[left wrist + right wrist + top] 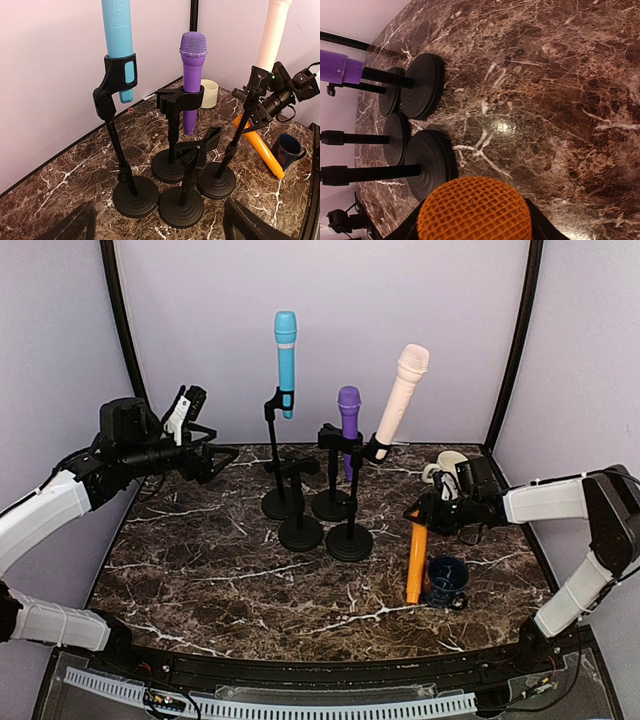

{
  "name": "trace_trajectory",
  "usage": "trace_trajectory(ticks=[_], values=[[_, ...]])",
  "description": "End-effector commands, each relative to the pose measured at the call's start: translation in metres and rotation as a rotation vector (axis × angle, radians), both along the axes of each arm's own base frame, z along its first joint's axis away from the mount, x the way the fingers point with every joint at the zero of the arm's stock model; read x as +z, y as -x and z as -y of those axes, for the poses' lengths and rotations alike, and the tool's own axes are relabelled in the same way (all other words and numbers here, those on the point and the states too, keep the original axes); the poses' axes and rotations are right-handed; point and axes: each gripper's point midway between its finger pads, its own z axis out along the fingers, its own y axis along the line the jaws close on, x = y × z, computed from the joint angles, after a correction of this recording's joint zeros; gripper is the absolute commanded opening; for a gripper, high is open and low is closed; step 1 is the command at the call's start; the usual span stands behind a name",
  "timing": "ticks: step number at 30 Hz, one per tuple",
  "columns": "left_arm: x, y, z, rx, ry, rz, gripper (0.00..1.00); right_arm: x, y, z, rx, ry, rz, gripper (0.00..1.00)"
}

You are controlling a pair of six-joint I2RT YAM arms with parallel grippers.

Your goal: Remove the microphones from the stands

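Observation:
Four black stands stand mid-table. One holds a blue microphone, one a purple microphone, one a cream microphone. The front-left stand is empty; its clip holds nothing. My right gripper is opening around an orange microphone, which is off the stands and hangs head-down next to a blue mug. Its mesh head fills the bottom of the right wrist view between my fingers. My left gripper is open and empty, left of the stands; its fingers stand wide apart.
A cream cup sits behind the right gripper at the back right. The stand bases are packed close together. Lilac walls enclose the table on three sides. The blue mug also shows in the left wrist view.

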Motion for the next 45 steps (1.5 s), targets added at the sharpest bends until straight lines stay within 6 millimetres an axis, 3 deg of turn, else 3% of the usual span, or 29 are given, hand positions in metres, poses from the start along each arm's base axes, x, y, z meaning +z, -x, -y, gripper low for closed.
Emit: trace_trajectory(ticks=[1,7,13,18,24,28,29,30,33,36,37,38,40,42,45], values=[[0.012,0.006,-0.001,-0.023,0.004,0.064,0.9,-0.002,-0.022,0.006,-0.057,0.03,0.06,0.61],[0.011,0.007,0.0,-0.029,0.006,0.063,0.9,-0.003,-0.025,0.009,-0.077,0.033,0.077,0.8],[0.005,0.002,0.007,-0.045,0.038,-0.003,0.9,0.014,-0.024,0.017,-0.091,0.066,0.147,0.87],[0.004,0.006,0.016,-0.108,0.057,-0.013,0.9,0.051,-0.018,0.018,-0.07,0.042,0.271,0.89],[0.009,0.009,0.029,-0.202,0.084,-0.018,0.9,0.121,-0.001,0.009,0.025,-0.025,0.481,0.9],[0.01,-0.015,0.029,-0.131,0.101,-0.061,0.9,0.176,0.023,-0.006,0.106,-0.034,0.645,0.93],[0.018,-0.021,0.029,-0.117,0.105,-0.049,0.9,0.187,0.029,-0.009,0.122,-0.037,0.676,0.94],[0.009,-0.028,0.03,-0.106,0.097,-0.086,0.9,0.197,0.035,-0.014,0.138,-0.047,0.701,0.94],[0.02,-0.046,0.035,-0.095,0.105,-0.07,0.9,0.221,0.051,-0.025,0.182,-0.088,0.765,0.94],[0.013,-0.071,0.041,-0.081,0.089,-0.08,0.89,0.238,0.067,-0.036,0.227,-0.137,0.818,0.94],[0.023,-0.078,0.04,-0.072,0.091,-0.056,0.88,0.244,0.073,-0.038,0.238,-0.152,0.839,0.94],[0.013,-0.088,0.042,-0.069,0.082,-0.073,0.87,0.248,0.078,-0.039,0.248,-0.162,0.856,0.94],[0.016,-0.105,0.044,-0.061,0.08,-0.061,0.82,0.254,0.086,-0.041,0.261,-0.182,0.88,0.94],[0.014,-0.124,0.04,-0.043,0.09,-0.06,0.71,0.258,0.092,-0.041,0.272,-0.2,0.894,0.94],[0.004,-0.137,0.046,-0.071,0.105,-0.073,0.66,0.257,0.101,-0.039,0.284,-0.213,0.902,0.94]])
